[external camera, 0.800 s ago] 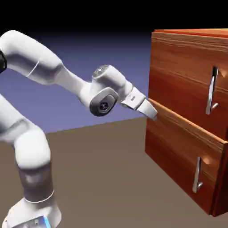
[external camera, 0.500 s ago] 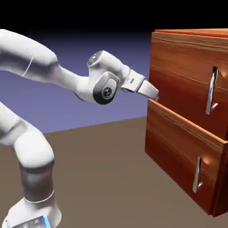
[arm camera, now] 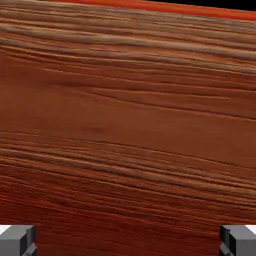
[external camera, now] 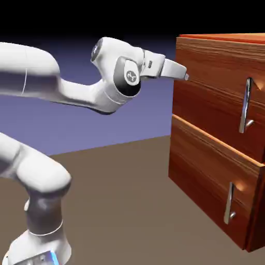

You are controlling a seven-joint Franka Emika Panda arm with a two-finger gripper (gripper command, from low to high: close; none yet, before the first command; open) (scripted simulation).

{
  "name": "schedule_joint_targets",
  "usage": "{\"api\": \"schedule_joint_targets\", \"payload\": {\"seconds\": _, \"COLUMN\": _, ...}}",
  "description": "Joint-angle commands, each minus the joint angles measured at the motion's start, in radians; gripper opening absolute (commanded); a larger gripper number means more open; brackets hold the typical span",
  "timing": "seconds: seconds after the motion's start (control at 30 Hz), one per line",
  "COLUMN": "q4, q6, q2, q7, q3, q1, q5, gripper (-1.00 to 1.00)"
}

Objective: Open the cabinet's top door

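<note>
— Where's your gripper [external camera: 182, 73]?

— High up by the cabinet [external camera: 217, 134], at its corner nearest me, jaws spread wide and holding nothing. In the hand view I see only wood grain, with my fingertips [arm camera: 17, 239] far apart at the bottom edge.

— And the top door [external camera: 220, 98]?

— Shut, I'd say. Its handle [external camera: 246, 106] sits well off toward the exterior view's right, apart from my fingers.

— What could go wrong?

— I'm pointed at bare wood, not the bar. Pushing ahead from here could jam the tips into the panel. Dropping too low could land me on the lower handle [external camera: 229, 203] instead.

— Room to move?

— Plenty in front of the doors; the corner edge is what I must clear first.
</note>
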Motion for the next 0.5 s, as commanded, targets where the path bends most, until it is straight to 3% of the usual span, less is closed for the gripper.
{"api": "schedule_joint_targets", "payload": {"seconds": 0.0, "q4": 0.011, "q6": -0.001, "q2": -0.010, "q7": 0.026, "q3": -0.022, "q1": 0.019, "q5": -0.044, "gripper": 0.00}}
{"api": "schedule_joint_targets", "payload": {"seconds": 0.47, "q4": 0.168, "q6": -0.016, "q2": -0.156, "q7": 0.385, "q3": -0.326, "q1": 0.287, "q5": -0.652, "gripper": 0.00}}
